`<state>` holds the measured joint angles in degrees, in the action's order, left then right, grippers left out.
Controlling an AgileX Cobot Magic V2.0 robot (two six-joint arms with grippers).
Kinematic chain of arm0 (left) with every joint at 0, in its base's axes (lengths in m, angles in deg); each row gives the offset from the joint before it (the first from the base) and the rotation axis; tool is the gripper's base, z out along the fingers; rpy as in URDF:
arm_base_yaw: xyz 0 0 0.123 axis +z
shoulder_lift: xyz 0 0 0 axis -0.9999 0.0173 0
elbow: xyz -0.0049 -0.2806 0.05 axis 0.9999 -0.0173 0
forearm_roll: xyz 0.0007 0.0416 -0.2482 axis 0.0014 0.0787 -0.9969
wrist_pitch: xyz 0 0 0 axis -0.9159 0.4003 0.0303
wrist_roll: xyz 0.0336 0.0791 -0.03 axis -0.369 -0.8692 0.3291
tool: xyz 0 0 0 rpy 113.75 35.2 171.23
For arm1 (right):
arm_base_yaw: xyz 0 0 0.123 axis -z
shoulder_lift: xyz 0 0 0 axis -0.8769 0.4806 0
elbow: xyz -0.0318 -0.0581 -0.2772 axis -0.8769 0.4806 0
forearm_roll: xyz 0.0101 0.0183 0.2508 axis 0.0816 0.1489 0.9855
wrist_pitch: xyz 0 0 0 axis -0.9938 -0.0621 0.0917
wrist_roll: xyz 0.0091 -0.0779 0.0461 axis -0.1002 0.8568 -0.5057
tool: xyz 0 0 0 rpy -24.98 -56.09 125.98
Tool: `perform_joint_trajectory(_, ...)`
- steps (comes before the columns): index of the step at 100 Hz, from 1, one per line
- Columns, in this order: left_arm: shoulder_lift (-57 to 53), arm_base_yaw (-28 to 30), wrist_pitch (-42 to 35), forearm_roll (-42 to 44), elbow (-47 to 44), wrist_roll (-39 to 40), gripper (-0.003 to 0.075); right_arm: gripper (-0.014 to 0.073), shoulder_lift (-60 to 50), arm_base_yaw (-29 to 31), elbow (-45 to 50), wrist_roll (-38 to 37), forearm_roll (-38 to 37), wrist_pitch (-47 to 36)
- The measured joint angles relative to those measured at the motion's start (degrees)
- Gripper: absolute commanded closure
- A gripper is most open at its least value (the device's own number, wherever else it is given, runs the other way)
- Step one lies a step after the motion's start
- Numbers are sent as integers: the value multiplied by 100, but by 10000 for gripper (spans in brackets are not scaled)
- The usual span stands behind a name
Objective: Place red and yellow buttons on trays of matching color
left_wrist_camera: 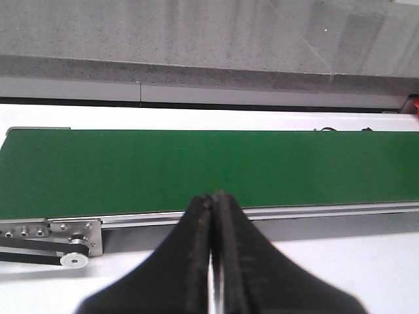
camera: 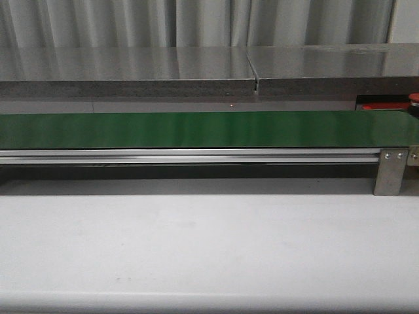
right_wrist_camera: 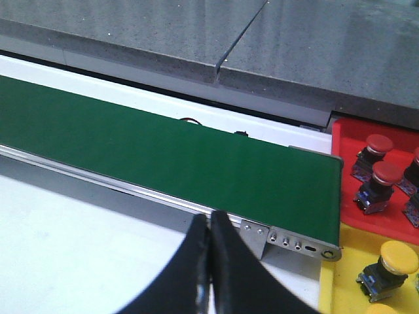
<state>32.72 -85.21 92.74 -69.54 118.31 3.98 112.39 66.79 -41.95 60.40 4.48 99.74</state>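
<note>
Since the green belt (camera: 196,129) carries nothing in any view, both arms just wait by its near rail: left gripper (left_wrist_camera: 214,203) and right gripper (right_wrist_camera: 209,226) w/ fingers pressed together, holding nothing. Red buttons (right_wrist_camera: 386,175) already sit on the red tray (right_wrist_camera: 344,140), a yellow button (right_wrist_camera: 398,256) on the yellow tray (right_wrist_camera: 350,261), past the belt's right end, prob. sorted.

A grey ledge (camera: 196,72) ran behind the white table (camera: 196,248); pale curtains (camera: 196,19) hung beyond, softly lit.
</note>
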Motion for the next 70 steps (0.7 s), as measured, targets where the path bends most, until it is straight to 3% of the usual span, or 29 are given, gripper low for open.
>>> perform_joint_trajectory(70, 0, 0, 0, 0, 0, 0, 739, 711, -52, 0, 13, 13, -2, 50)
